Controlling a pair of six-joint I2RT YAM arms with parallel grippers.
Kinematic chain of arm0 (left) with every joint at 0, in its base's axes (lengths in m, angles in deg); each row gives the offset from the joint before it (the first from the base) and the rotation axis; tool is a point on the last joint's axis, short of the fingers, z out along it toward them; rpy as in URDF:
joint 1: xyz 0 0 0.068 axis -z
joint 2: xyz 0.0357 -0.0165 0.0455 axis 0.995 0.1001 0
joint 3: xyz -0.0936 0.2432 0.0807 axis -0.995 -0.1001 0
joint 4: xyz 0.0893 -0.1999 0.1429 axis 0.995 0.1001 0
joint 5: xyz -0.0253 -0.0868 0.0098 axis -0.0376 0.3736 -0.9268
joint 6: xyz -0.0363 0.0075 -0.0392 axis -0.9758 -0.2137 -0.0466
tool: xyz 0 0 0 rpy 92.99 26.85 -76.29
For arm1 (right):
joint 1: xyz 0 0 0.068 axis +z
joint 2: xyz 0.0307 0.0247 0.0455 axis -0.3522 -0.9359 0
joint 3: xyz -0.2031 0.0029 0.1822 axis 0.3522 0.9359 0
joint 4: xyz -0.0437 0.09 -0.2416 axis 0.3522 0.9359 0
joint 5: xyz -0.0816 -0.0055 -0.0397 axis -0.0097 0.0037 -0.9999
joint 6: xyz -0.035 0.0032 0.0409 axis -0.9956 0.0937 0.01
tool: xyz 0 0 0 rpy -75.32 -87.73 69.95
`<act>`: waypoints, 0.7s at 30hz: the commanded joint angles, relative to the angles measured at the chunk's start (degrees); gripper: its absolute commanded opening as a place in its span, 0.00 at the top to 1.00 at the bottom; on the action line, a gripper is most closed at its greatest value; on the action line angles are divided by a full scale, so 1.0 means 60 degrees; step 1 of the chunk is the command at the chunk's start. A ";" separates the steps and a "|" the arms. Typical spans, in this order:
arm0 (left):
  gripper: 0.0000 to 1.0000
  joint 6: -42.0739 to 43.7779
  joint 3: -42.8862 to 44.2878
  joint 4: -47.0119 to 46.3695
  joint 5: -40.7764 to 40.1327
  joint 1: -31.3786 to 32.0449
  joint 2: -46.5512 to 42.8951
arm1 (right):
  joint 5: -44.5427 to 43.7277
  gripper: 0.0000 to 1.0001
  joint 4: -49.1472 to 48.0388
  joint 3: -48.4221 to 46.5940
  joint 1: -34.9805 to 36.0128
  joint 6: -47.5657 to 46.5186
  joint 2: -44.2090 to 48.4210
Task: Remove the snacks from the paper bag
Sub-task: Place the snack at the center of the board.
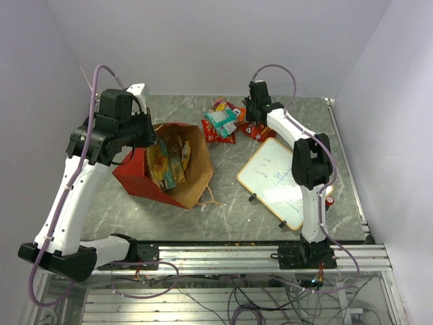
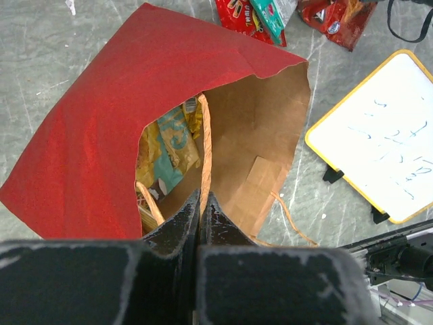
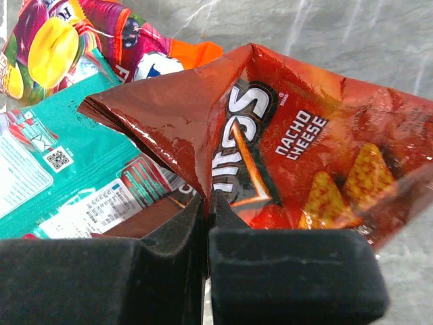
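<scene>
The paper bag (image 1: 139,177), red outside and brown inside, lies on the table with its mouth open toward the camera. Several yellow and teal snacks (image 1: 168,162) lie inside it. My left gripper (image 1: 150,139) is shut on the bag's handle; in the left wrist view the gripper (image 2: 204,198) pinches the twisted paper cord. My right gripper (image 1: 254,116) is at the back, shut on a red Doritos bag (image 3: 304,128), pinching a fold of it (image 3: 210,200). A teal packet (image 3: 61,169) and a colourful packet (image 3: 61,40) lie beside it.
A white whiteboard (image 1: 281,179) with a yellow frame lies right of the paper bag. A pile of removed snacks (image 1: 220,125) sits at the back centre. The table's metal rail (image 1: 230,254) runs along the near edge. Walls close in on all sides.
</scene>
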 commanded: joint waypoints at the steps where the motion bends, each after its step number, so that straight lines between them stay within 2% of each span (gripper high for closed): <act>1: 0.93 0.0308 0.0442 0.0059 -0.0370 -0.0026 0.0137 | 0.0659 1.00 -0.0047 -0.0535 0.0004 0.0446 -0.0624; 7: 0.93 0.0341 0.0408 -0.0019 -0.0344 -0.0026 0.0154 | 0.1339 0.54 0.0426 -0.1196 -0.0034 0.0032 -0.0639; 9: 0.93 0.0361 0.0407 -0.0044 -0.0279 -0.0033 0.0179 | 0.1321 0.46 0.0294 -0.0889 -0.0036 -0.0130 -0.0246; 15: 0.93 0.0244 0.0326 -0.0186 0.0231 -0.0026 0.0227 | 0.1601 0.40 -0.0316 0.0398 -0.0022 -0.0264 0.1373; 21: 0.93 0.0060 -0.0010 -0.0508 0.0732 -0.0026 0.0164 | 0.3990 0.40 -0.2024 0.1982 0.0004 0.0109 0.3000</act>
